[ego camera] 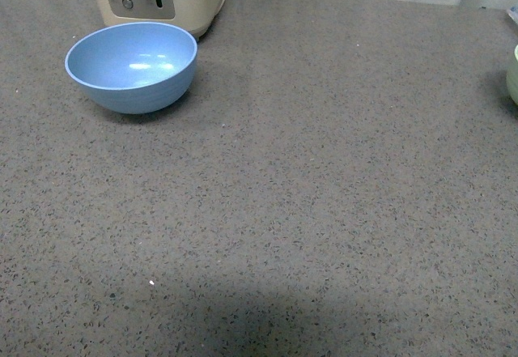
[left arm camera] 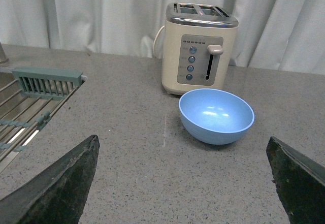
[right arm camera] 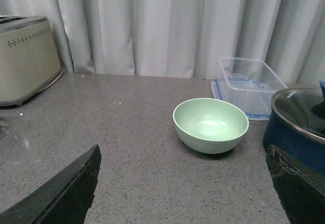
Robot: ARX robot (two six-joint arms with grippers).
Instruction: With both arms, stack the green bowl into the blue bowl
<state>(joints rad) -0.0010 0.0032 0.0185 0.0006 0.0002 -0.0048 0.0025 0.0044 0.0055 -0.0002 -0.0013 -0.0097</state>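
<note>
The left gripper [left arm camera: 182,148] stands spread wide. Its two dark fingers [left arm camera: 56,188] are well apart, with only bare grey speckled counter [left arm camera: 137,158] between them, and they grip nothing. Just past the fingertips sits the blue bowl [left arm camera: 216,116], upright and empty on the counter. It lies within the line of the gap, nearer one finger than the other, and touches neither. Close behind the bowl stands a cream toaster [left arm camera: 199,49] with its buttons and lever facing the fingers. Off to the side of the other finger, a wire sink rack [left arm camera: 25,117] drops below the counter edge. A pale curtain [left arm camera: 101,10] hangs behind everything.

The right gripper [right arm camera: 183,155] is spread just as wide, and its fingers [right arm camera: 58,193] hold nothing. Just beyond the fingertips the green bowl [right arm camera: 210,125] rests upright and empty, ahead of the gap and clear of both fingers. Beside it, near one finger, is a dark blue pot [right arm camera: 297,127] with a glass lid. A clear plastic container [right arm camera: 249,84] lies behind the bowl.

In the front view neither arm shows. The blue bowl is far left by the toaster, and only a sliver of the green bowl shows at the right edge, so the two bowls are well apart.
</note>
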